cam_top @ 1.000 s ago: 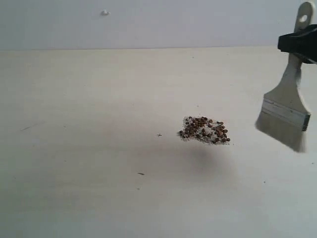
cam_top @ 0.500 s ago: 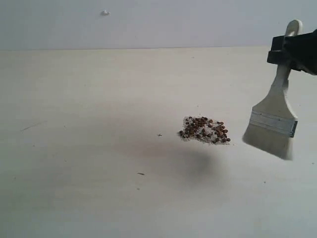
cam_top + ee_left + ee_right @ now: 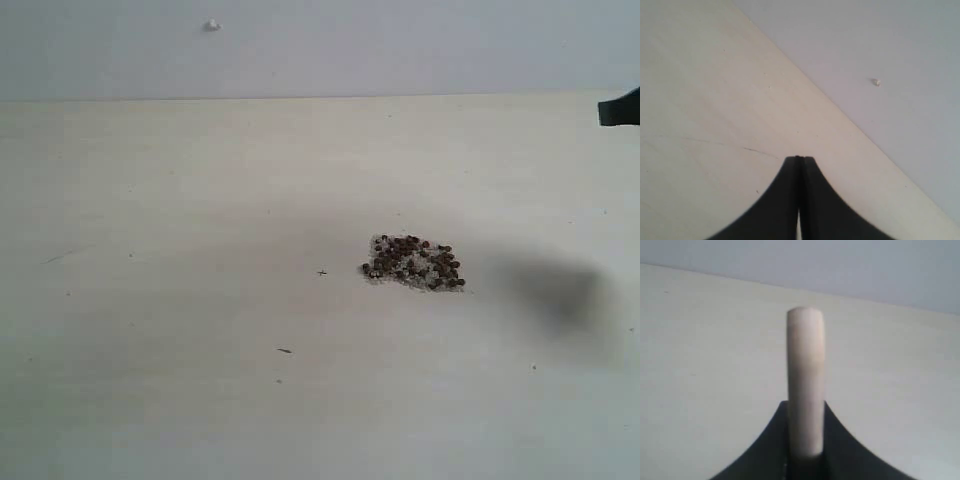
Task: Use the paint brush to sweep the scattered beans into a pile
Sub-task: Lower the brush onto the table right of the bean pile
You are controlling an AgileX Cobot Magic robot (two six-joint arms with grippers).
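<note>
No text, label, brand, number or sign can be read anywhere in the views at this moment.

a pale cream bench [image 3: 200,200] meets a plain grey-white wall [image 3: 400,50] bearing one small white speck [image 3: 212,25]; light is soft.

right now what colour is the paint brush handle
Pale cream. The paint brush handle shows best in the right wrist view.
</note>
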